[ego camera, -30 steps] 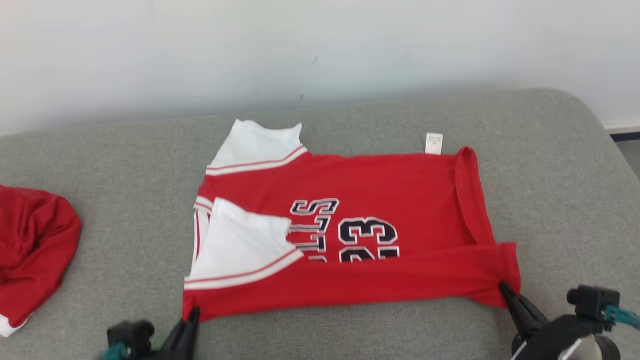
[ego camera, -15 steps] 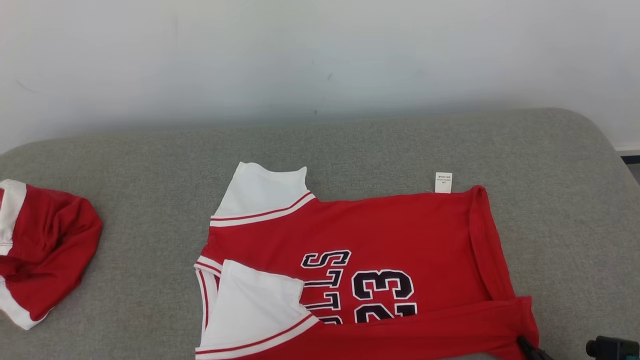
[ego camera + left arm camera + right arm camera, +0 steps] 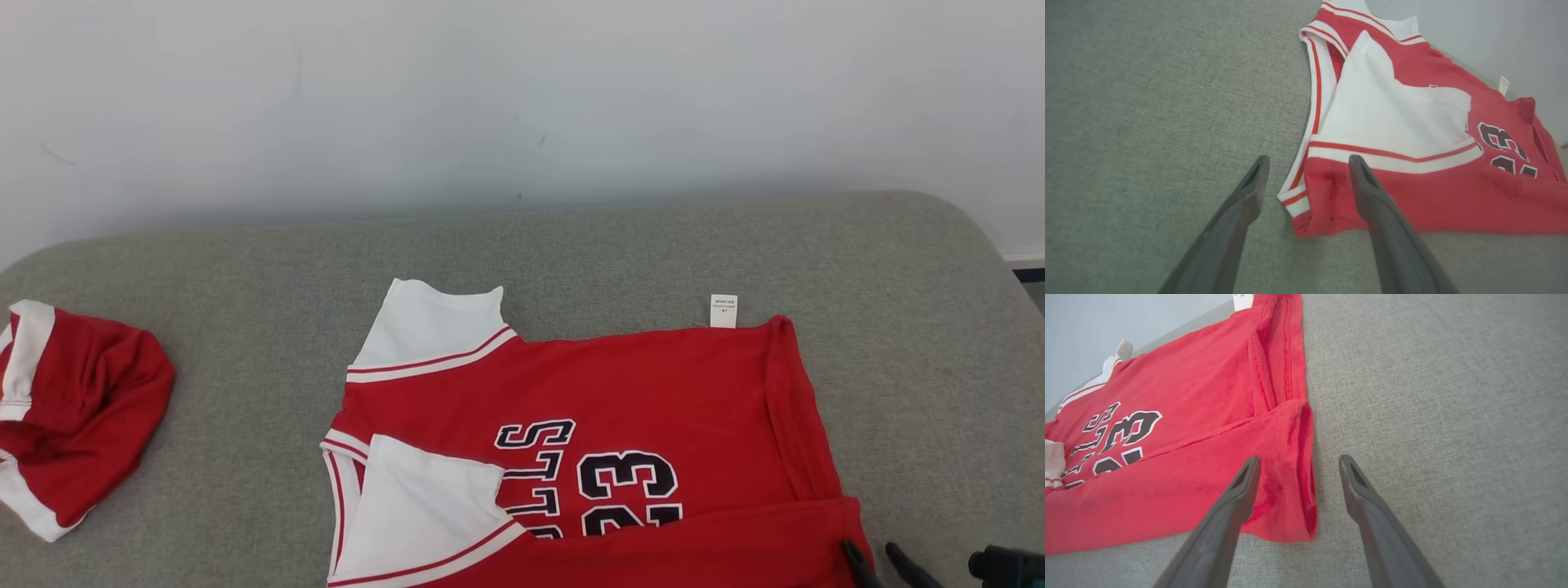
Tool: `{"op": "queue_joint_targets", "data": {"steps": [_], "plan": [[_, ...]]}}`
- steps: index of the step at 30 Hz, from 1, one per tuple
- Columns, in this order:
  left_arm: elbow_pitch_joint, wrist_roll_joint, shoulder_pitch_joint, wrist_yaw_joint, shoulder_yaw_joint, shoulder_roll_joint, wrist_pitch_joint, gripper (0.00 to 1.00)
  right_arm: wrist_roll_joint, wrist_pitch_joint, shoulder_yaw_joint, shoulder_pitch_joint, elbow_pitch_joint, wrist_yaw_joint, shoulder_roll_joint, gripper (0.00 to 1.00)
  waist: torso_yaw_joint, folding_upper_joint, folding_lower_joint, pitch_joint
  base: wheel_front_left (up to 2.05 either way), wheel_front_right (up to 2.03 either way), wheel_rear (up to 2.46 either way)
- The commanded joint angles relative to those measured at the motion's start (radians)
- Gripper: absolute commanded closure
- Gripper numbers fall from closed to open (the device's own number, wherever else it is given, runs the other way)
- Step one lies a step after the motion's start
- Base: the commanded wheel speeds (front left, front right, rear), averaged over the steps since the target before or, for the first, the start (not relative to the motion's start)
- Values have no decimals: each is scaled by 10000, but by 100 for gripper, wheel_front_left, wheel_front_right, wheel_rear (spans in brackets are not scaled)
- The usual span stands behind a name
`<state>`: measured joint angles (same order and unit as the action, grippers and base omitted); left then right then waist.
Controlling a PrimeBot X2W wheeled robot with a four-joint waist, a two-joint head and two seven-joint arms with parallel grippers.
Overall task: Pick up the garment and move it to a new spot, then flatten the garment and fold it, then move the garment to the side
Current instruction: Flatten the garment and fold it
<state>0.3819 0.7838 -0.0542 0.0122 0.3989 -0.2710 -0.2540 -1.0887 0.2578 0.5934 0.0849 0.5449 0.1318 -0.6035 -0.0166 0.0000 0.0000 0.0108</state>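
On the grey upholstered surface (image 3: 653, 245): a red basketball jersey with white sleeves and black numerals (image 3: 620, 392) is laid flat, close to the front edge.
Fold state: the near long edge is turned over onto the body, and one white sleeve is lapped across the chest.
Left gripper (image 3: 1307, 159): the jaws are spread wide astride the sleeve-end corner of the fold. Nothing is held.
Right gripper (image 3: 1299, 457): the jaws are spread wide astride the hem-end corner. Nothing is held.
Judged done: relocation, flattening, first fold.
Judged outstanding: further folds, transfer to the side.
Also noted: a bunched red-and-white cloth (image 3: 82, 416) lies at far left, well apart.
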Motion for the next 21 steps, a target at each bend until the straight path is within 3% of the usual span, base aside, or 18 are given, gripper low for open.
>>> {"op": "queue_joint_targets", "data": {"steps": [1,6,14,21], "plan": [[-91,-187,42,20,-117,-41,-78,0,166,69,-152,53,-58,-24,41,0,1,0,0,10,0,0,0],[-990,-1381,29,29,-1269,130,-105,0,1682,78,-1668,83,-699,-24,351,0,-17,0,0,91,0,0,0],[-2107,-4022,-222,-408,-3387,1211,-111,0,4699,65,-3945,-533,-2219,-24,2026,0,-6,0,0,247,0,0,0],[-2619,-5592,-245,-745,-4282,1828,-112,0,6656,66,-4953,-1033,-3454,-23,3193,0,53,0,0,292,0,0,0]]}}
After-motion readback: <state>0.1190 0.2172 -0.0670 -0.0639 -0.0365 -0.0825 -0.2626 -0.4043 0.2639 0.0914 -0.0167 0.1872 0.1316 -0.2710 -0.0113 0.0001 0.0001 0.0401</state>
